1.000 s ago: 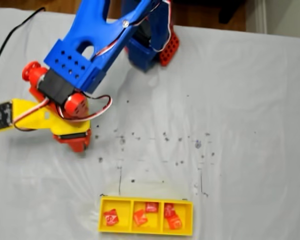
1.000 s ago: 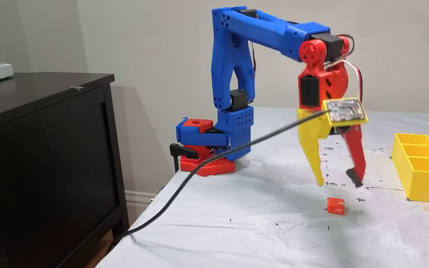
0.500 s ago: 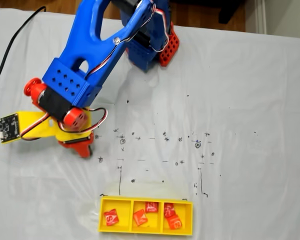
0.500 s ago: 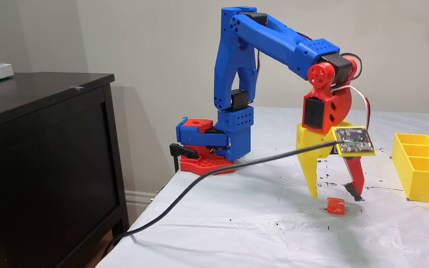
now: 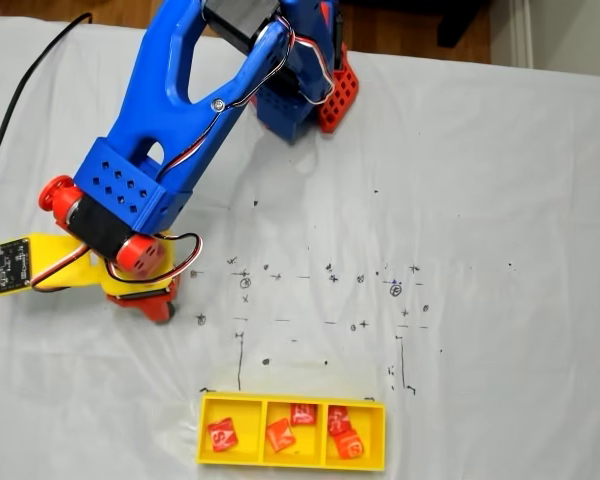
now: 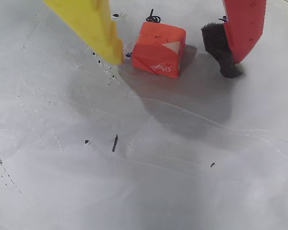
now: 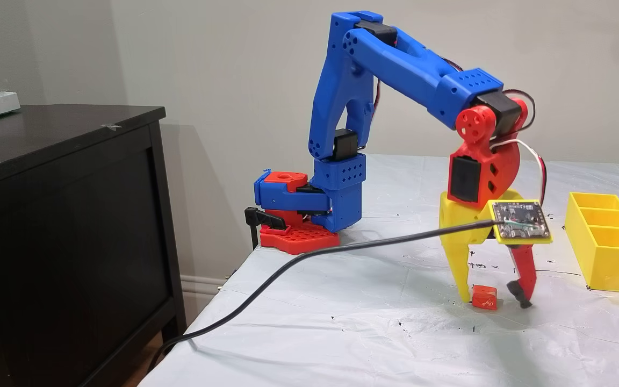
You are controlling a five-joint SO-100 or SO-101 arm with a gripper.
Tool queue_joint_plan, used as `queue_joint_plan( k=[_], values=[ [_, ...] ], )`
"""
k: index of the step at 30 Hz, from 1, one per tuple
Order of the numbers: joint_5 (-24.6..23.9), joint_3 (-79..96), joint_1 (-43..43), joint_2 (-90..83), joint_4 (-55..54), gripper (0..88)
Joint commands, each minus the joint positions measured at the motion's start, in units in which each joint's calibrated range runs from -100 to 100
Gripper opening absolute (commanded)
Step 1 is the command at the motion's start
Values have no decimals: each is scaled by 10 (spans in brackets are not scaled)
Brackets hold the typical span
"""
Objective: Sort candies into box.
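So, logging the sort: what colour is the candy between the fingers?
Orange candy with a small white mark, clearest in the wrist view.

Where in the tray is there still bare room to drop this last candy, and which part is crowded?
The left compartment of the yellow tray holds a single candy, so it has the most bare floor. The middle holds two, the right two overlapping, so that end is crowded. The open gripper straddles the loose orange candy on the white sheet, which is bare above the tray.
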Motion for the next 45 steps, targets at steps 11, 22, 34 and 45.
queue_joint_plan(
  k=[11,22,34,45],
  values=[
    [-10,6,-11,-7,-27,235],
    [-21,-20,-9,27,-17,31],
    [-30,-24,-9,-47,-10,2],
    [-123,-171,-116,-132,21,2]
  ],
)
